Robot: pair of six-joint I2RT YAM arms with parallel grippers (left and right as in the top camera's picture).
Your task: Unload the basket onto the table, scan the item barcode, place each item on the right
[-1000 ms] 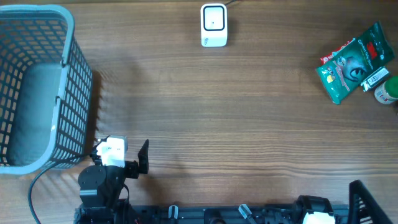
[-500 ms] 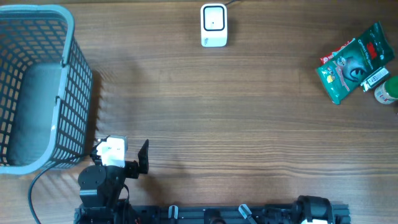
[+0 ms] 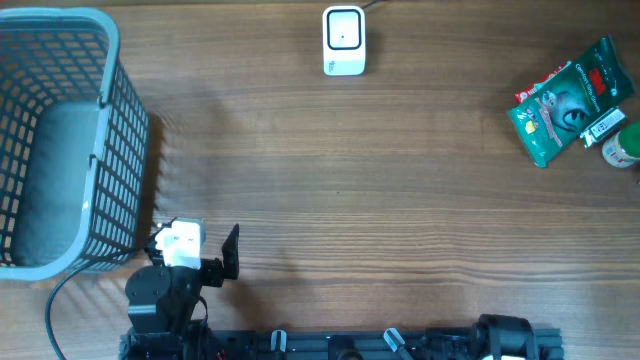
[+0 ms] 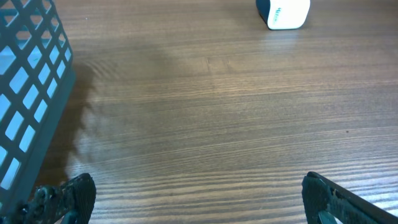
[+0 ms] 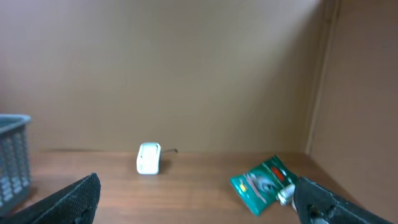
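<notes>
The white barcode scanner (image 3: 344, 40) stands at the table's far edge, also seen in the left wrist view (image 4: 283, 12) and the right wrist view (image 5: 148, 158). A green packet (image 3: 565, 100) lies at the far right on a red packet (image 3: 532, 90), with a white-labelled tube (image 3: 606, 125) and a small bottle (image 3: 622, 148) beside it. No barcode shows. My left gripper (image 3: 197, 246) sits at the near left, open and empty (image 4: 202, 202). My right gripper (image 5: 199, 205) is open and empty, raised and facing the green packet (image 5: 261, 182); overhead, only its arm base (image 3: 505, 335) shows.
A tall grey mesh basket (image 3: 60, 140) stands at the left, close beside my left gripper; its wall (image 4: 31, 93) fills the left of the left wrist view. A brown wall (image 5: 348, 93) borders the table on the right.
The right arm's dark finger, seen at the overhead view's bottom right corner a second ago, has left that view. The left arm and the items have not moved.
</notes>
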